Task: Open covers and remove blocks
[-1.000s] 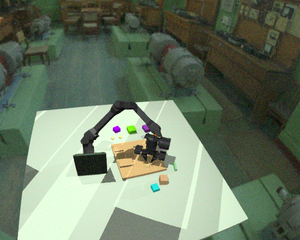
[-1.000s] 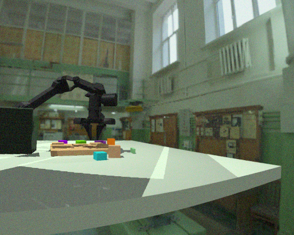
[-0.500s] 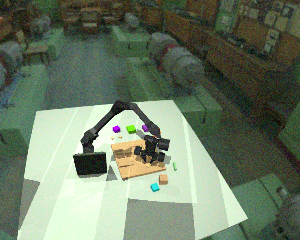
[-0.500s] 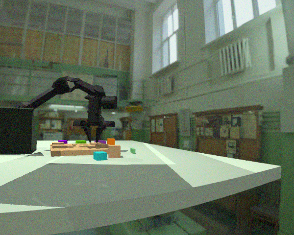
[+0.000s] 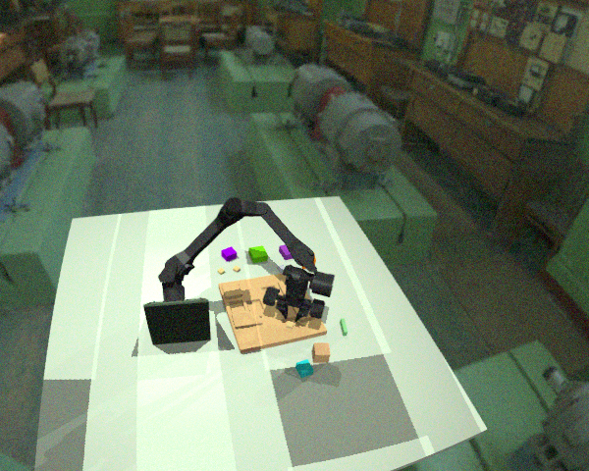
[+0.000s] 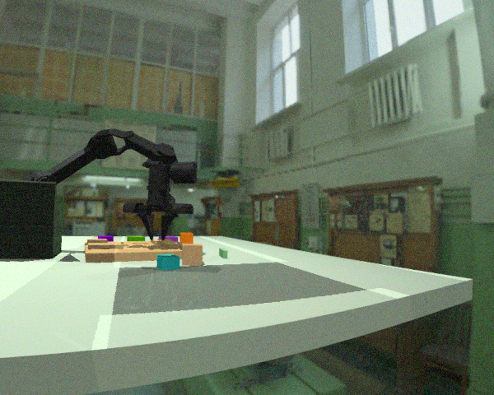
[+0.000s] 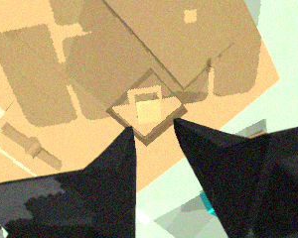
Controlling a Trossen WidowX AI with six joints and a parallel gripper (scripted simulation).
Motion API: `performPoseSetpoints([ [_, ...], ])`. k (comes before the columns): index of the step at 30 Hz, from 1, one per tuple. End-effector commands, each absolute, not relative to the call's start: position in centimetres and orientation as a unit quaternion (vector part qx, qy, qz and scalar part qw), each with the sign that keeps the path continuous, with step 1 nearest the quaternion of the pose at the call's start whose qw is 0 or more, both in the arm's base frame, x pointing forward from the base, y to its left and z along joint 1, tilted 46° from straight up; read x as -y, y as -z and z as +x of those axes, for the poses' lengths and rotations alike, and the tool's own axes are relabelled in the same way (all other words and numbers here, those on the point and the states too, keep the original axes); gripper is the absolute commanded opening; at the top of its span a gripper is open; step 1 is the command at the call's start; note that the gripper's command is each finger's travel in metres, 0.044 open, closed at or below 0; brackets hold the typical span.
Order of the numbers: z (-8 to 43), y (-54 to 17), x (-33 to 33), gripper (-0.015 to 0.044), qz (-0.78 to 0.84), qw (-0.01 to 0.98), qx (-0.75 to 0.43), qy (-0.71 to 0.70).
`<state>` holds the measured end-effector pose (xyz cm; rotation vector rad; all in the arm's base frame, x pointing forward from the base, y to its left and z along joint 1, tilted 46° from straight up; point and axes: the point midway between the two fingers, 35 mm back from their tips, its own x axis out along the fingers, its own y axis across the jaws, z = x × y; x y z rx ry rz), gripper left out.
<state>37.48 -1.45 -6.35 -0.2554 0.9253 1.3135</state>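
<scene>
The wooden puzzle board (image 5: 280, 340) (image 6: 99, 255) (image 7: 150, 166) lies flat on the table. My gripper (image 5: 291, 318) (image 6: 156, 239) (image 7: 155, 125) is partly open and empty, fingers pointing down, just above the board's near right part. In the wrist view a small pale yellow block (image 7: 149, 111) sits in a diamond-shaped well (image 7: 118, 118), just beyond the fingertips. A flat wooden cover (image 7: 214, 40) lies beside that well. Another raised panel (image 5: 245, 318) shows on the board's left part. The arm and its shadow hide part of the board, so I cannot tell how every cover stands.
Behind the board lie purple (image 5: 229, 253), green (image 5: 257, 253), violet (image 5: 285, 251) and orange (image 6: 186, 237) blocks and two small yellow pieces (image 5: 237, 269). Nearer lie tan (image 5: 321, 352) and teal (image 5: 303, 368) blocks. A thin green block (image 5: 344, 326) lies right of the board.
</scene>
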Motion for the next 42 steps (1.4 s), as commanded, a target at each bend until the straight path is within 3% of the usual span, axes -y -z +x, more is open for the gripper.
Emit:
performPoseSetpoints([
  [1, 37.5, 6.6, 1.1, 0.0144, -0.111, 0.688, -0.413, -0.586],
  [42, 37.6, 8.3, -0.8, 0.0137, -0.114, 0.688, -0.413, -0.587],
])
